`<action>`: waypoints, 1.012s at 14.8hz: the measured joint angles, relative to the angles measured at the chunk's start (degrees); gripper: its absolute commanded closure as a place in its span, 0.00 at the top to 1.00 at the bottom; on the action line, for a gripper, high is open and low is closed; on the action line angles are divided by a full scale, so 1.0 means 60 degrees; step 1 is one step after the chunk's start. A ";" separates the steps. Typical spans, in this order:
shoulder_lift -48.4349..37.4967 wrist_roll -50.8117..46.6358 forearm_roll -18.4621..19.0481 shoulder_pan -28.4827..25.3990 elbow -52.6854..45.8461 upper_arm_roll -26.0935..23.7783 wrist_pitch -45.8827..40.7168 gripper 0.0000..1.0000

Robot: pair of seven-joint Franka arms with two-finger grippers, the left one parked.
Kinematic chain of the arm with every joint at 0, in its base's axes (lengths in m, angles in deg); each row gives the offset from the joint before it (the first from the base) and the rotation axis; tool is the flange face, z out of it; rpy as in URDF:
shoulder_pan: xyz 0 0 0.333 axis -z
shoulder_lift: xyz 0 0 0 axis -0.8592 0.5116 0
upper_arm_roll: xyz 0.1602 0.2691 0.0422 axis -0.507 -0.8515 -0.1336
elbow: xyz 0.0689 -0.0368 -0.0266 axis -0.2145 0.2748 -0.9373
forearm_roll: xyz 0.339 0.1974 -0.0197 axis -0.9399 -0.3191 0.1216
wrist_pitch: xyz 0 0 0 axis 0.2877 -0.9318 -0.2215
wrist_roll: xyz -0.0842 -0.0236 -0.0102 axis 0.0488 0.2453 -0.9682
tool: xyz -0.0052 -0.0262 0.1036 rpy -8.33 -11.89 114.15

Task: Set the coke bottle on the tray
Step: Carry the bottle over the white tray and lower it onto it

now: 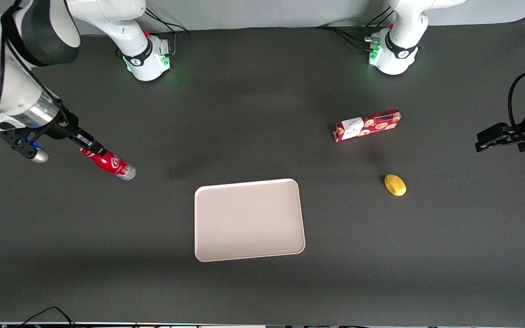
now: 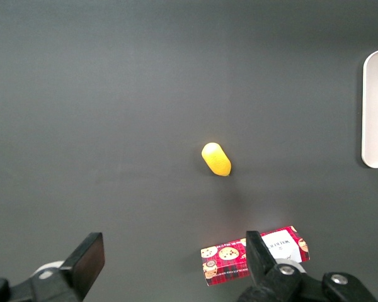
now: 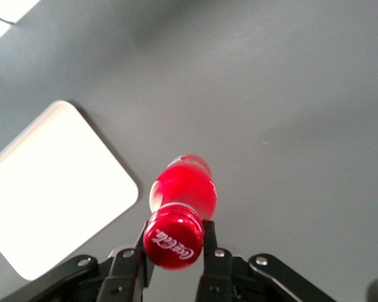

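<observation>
**Mia:** Coke bottle (image 1: 109, 164) first! In the front view it was at the middle left of the frame, hanging upright, with the gripper (image 1: 90, 147) clamped on its cap end. Its silvery bottom pointed down toward the table. The bottle hung well above the table (image 1: 262, 91).

**Ben:** The tray sat low in the middle of the frame, well apart from the bottle, with nothing on it. A red cookie box (image 1: 366, 124) and a small yellow thing (image 1: 395, 185) lay toward the parked arm's end of the table.

**Mia:** The left wrist view showed the yellow thing (image 2: 216, 159) in the middle, the cookie box (image 2: 255, 254) at the bottom, and a bit of the tray (image 2: 376, 107) at the right edge. No bottle there.

**Ben:** In the right wrist view the two fingers (image 3: 208, 236) squeezed the neck just under the red cap of the coke bottle (image 3: 179, 207). The tray (image 3: 57, 182) was close by.

**Mia:** So I think the grab was done and the carry was the step in hand.

**Ben:** Next, the arm would need to bring the bottle over the tray, lower it gently, and then let go.
</observation>
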 measured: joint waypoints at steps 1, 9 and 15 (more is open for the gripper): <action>0.0259 -0.0537 -0.0007 0.0000 -0.0039 -0.0283 0.0364 0.00; 0.2586 -0.4716 0.0219 -0.0029 -0.1308 -0.2042 0.1805 0.00; 0.4231 -0.7420 0.1507 -0.0376 -0.2543 -0.2516 0.2303 0.00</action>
